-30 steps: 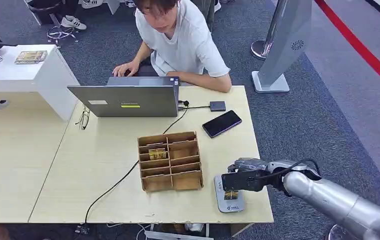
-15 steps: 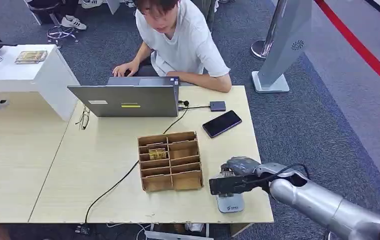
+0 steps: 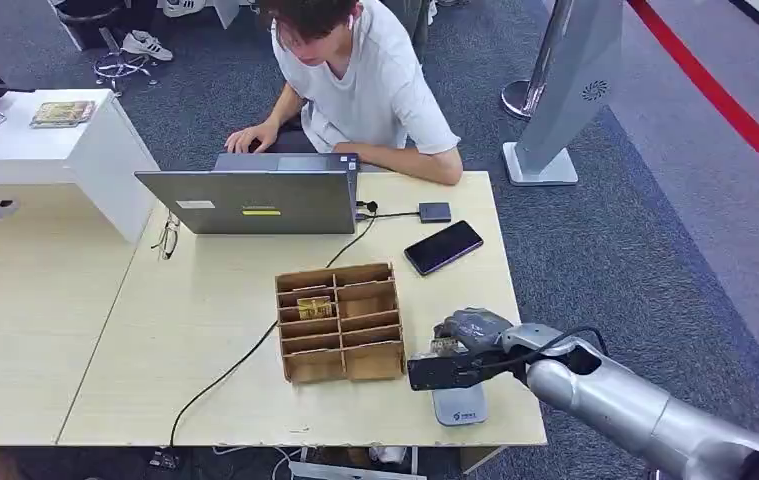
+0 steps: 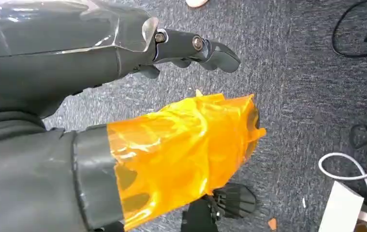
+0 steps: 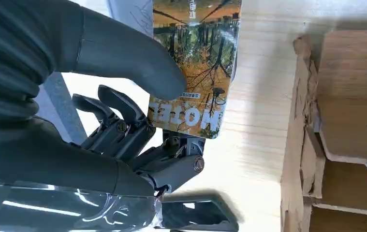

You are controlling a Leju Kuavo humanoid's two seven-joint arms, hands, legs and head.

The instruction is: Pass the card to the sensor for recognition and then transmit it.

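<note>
One card (image 5: 196,67) is pinched by the right hand (image 3: 467,340) above one grey sensor pad (image 3: 458,405), beside one wooden divider box (image 3: 340,322); its print is shown in the wrist view. The left hand (image 4: 123,96) hangs over carpet, its grasp undeterminable.

The right hand (image 3: 460,345) covers the far part of the grey sensor (image 3: 459,405), so whether the card touches it cannot be told. In the right wrist view the card (image 5: 198,63) is cut off by the picture's edge, and the thick thumb (image 5: 138,60) hides part of its printed face; the fingers (image 5: 123,125) lie partly behind it. The small item in the wooden organizer (image 3: 340,322) is too small to identify. The seated person (image 3: 355,75) is cut off at the far edge. Orange film wraps the left hand (image 4: 171,145), hiding its thumb.
</note>
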